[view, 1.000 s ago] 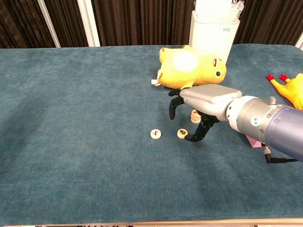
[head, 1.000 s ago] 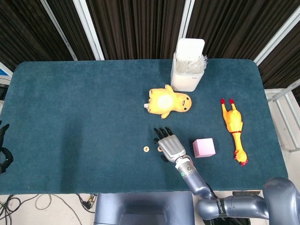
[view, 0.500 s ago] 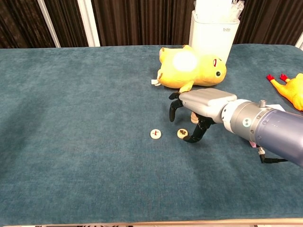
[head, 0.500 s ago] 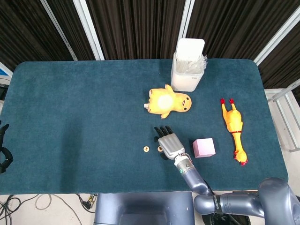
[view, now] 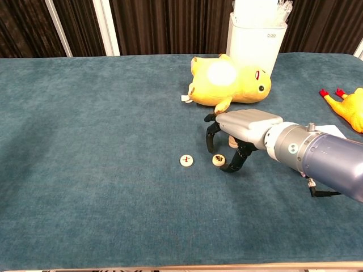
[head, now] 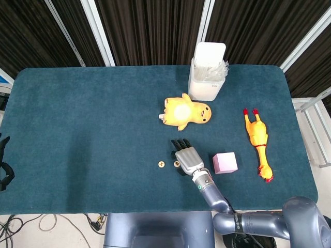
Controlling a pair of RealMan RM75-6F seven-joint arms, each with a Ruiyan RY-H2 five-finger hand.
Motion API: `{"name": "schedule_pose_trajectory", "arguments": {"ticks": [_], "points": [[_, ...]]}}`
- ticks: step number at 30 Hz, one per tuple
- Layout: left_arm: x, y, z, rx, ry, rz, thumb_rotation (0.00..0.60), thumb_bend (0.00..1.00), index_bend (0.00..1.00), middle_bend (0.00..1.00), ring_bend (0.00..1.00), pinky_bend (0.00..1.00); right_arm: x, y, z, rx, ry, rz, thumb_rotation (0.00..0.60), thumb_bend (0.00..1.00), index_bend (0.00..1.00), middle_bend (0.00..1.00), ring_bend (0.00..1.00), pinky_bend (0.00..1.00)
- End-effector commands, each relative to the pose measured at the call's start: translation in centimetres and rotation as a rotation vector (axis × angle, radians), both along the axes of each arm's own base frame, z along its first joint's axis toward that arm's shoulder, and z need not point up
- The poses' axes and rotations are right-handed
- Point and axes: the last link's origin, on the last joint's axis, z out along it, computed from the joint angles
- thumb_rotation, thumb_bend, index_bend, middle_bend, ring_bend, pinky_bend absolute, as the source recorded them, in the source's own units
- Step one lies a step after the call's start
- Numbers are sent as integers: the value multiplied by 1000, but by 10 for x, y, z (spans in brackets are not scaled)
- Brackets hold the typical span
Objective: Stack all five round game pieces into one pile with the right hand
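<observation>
The right hand (view: 237,136) has dropped lower over the last second, fingers curled down around the near small round wooden game piece (view: 218,160), not yet pinching it. A second round piece with a red mark (view: 186,161) lies at its 9 o'clock on the dark teal tabletop (view: 85,141); the started pile (view: 232,144) sits hidden under the palm. The pickup looks imminent. The white container (view: 253,38) at 12 o'clock reads "bdo". The left hand (head: 4,170) hangs above the tabletop's left edge, its grasp unclear.

Your right hand (view: 238,127) has a silver-grey back and black fingers (view: 211,136). Its forearm (view: 323,161) is glossy blue-grey, with a pale wrist band carrying a small green dot.
</observation>
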Motion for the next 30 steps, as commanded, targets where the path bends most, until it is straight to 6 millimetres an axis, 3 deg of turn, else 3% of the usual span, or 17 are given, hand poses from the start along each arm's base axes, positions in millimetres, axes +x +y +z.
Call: {"name": "schedule_pose_trajectory", "arguments": {"ticks": [1, 11, 30], "points": [[0, 0, 0, 0, 0, 0, 600, 824, 118, 0, 0, 18, 0, 0, 0, -1, -1, -1, 600, 348, 441, 0, 0, 0], [0, 0, 0, 0, -1, -1, 600, 824, 119, 0, 0, 18, -2, -2, -2, 5, 0, -8, 600, 407, 460, 0, 0, 0], [0, 0, 0, -4, -7, -3, 600, 824, 120, 0, 0, 18, -4, -3, -5, 14, 3, -18, 600, 409, 480, 0, 0, 0]]}}
